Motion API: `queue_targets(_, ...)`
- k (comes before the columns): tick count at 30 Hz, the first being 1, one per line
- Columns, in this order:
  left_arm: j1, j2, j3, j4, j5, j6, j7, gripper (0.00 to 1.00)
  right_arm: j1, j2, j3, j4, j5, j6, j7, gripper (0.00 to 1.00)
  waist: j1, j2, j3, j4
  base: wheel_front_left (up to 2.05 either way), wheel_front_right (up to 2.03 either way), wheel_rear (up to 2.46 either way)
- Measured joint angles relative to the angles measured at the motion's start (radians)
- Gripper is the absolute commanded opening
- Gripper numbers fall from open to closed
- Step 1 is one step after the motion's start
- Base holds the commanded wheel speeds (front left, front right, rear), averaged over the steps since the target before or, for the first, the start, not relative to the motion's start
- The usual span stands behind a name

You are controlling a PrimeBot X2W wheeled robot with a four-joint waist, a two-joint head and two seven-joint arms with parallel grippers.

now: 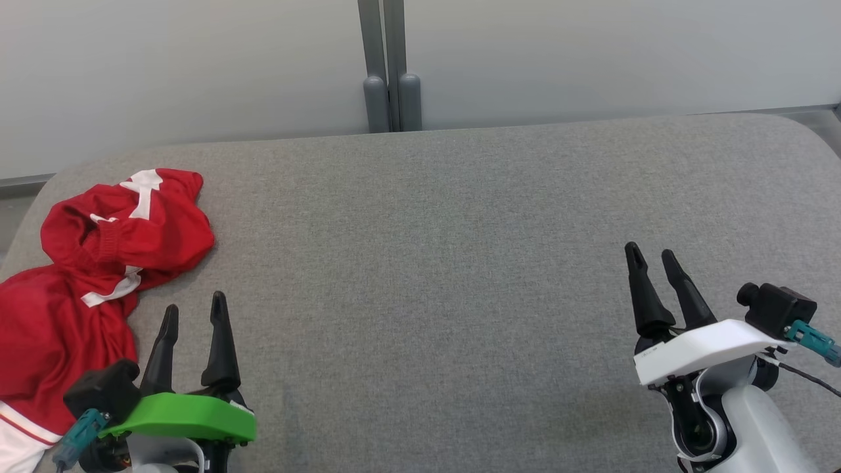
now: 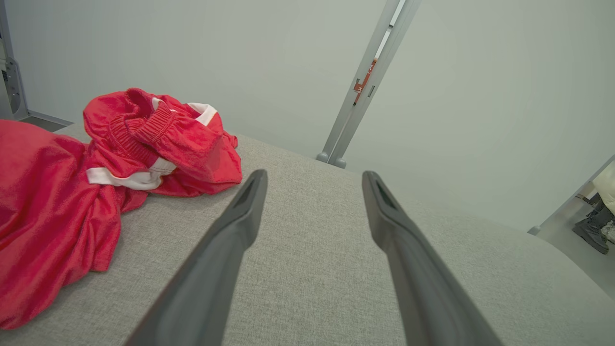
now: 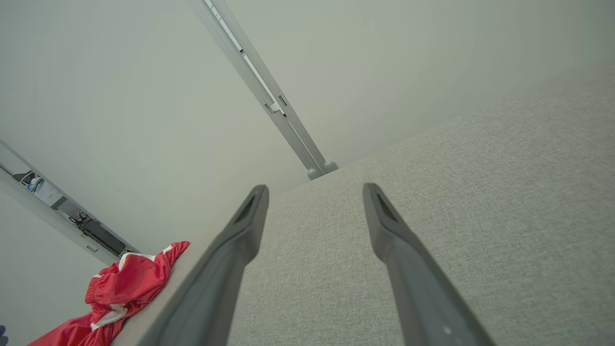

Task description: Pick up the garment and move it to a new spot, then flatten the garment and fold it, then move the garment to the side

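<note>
On the grey padded surface (image 1: pixel 427 263), toward nine o'clock in the head view, the red garment (image 1: pixel 85 276) lay in a crumpled heap. Its white trim bands showed among the folds, and its bulk ran down toward eight o'clock, where a white-edged part reached the view's lower corner. A gathered, ribbed band of the cloth sat on top of the heap in the left wrist view.

The left gripper (image 1: pixel 195 301), under its green cover, sat at seven o'clock, just beside the garment's nearer edge but apart from it. Its two dark fingers were spread wide and pointed toward twelve, with nothing between them but bare grey fabric. The right gripper (image 1: pixel 650 249), under its white cover, sat at four o'clock, well apart from the garment. Its fingers were likewise parted wide and had hold of nothing.

At twelve o'clock, behind the far edge of the surface, a grey metal post (image 1: pixel 391 66) stood against the pale wall (image 1: pixel 197 66). At the three o'clock edge of the left wrist view a dark boot (image 2: pixel 593 230) stood on the floor beyond the surface.
</note>
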Motion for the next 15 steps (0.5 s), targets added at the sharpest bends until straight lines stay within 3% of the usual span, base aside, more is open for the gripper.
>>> queue_targets(15,0.000,0.004,-0.015,-0.006,0.146,0.007,-0.035,1.00,-0.019,-0.010,0.038,0.019,-0.132,0.000,-0.036,1.00,0.0000,0.0000,0.000,0.000,0.00,0.00,0.00)
